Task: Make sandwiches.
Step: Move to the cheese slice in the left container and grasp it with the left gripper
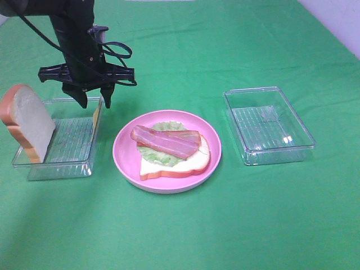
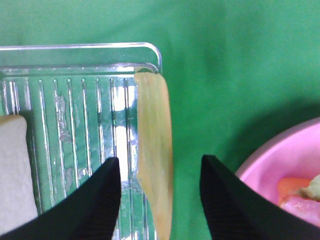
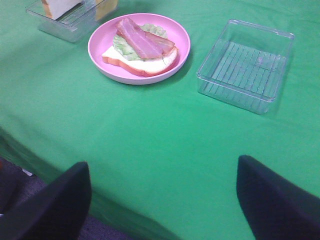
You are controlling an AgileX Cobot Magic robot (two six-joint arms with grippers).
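Observation:
On the pink plate (image 1: 121,152), a bread slice (image 1: 180,167) carries a lettuce leaf (image 1: 159,158) and bacon strips (image 1: 166,140); the stack also shows in the right wrist view (image 3: 142,42). A second bread slice (image 1: 25,121) leans upright at the left end of the left clear tray (image 1: 67,146). A thin yellow cheese slice (image 2: 154,145) leans on that tray's right wall. My left gripper (image 1: 95,100) hovers open just above the cheese, one finger (image 2: 95,200) on each side. My right gripper (image 3: 162,165) is open and empty near the table's front edge.
An empty clear tray (image 1: 270,126) stands right of the plate and also shows in the right wrist view (image 3: 245,65). Green cloth covers the table. The table's front edge drops off below the right gripper (image 3: 60,165).

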